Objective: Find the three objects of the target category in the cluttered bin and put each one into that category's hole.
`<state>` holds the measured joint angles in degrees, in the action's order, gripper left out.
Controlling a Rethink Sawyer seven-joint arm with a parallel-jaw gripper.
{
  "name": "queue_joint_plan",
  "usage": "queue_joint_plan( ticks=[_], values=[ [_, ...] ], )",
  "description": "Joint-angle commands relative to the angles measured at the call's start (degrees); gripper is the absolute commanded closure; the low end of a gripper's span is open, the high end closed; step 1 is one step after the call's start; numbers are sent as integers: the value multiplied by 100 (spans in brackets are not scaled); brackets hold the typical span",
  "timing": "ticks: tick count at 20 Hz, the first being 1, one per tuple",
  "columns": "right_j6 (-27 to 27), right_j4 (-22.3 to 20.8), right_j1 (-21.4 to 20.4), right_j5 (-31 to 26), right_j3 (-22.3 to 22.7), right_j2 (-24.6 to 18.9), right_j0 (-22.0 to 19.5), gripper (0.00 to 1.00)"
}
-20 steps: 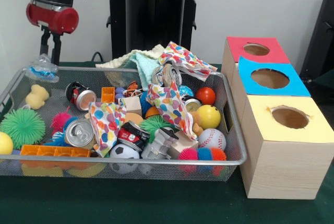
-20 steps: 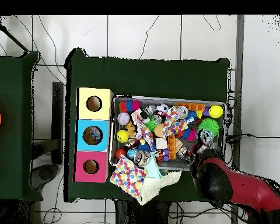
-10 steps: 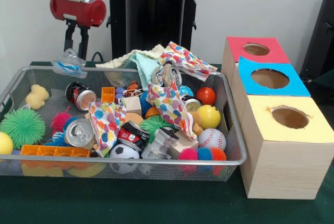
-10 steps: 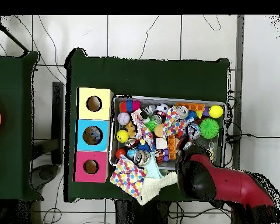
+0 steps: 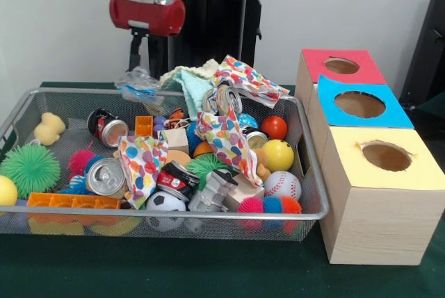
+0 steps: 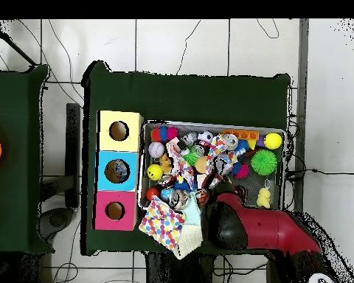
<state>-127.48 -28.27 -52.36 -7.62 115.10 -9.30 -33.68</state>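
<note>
The bin sits on the green table, packed with clutter: a spiky green ball and a yellow duck at the left end in the front view, cans, an orange block strip, a soccer ball, a baseball, a yellow ball, a red ball and dotted cloths draped over the pile. Another cloth and a pale green towel spill over the far rim. Beside the bin stand three wooden boxes, topped red, blue and yellow, each with a round hole. The gripper hangs above the far rim, closed on a crumpled clear bottle with a blue band, held clear of the pile. Its fingers are thin and dark against the pedestal, so their tips are hard to make out. In the overhead view the red arm covers part of the bin's near side, and the bottle shows beyond the arm's end.
</note>
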Motion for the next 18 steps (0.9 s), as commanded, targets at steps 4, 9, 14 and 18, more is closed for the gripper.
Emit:
queue_joint_plan(
  ticks=[4,9,14,18],
  values=[
    [-561,518,-340,-641,524,60,348,100],
    [-530,759,-538,-728,688,-18,409,100],
    [-340,1018,-885,-1002,776,-119,411,100],
    [-368,1068,-1005,-1068,799,-7,582,100]
  ],
)
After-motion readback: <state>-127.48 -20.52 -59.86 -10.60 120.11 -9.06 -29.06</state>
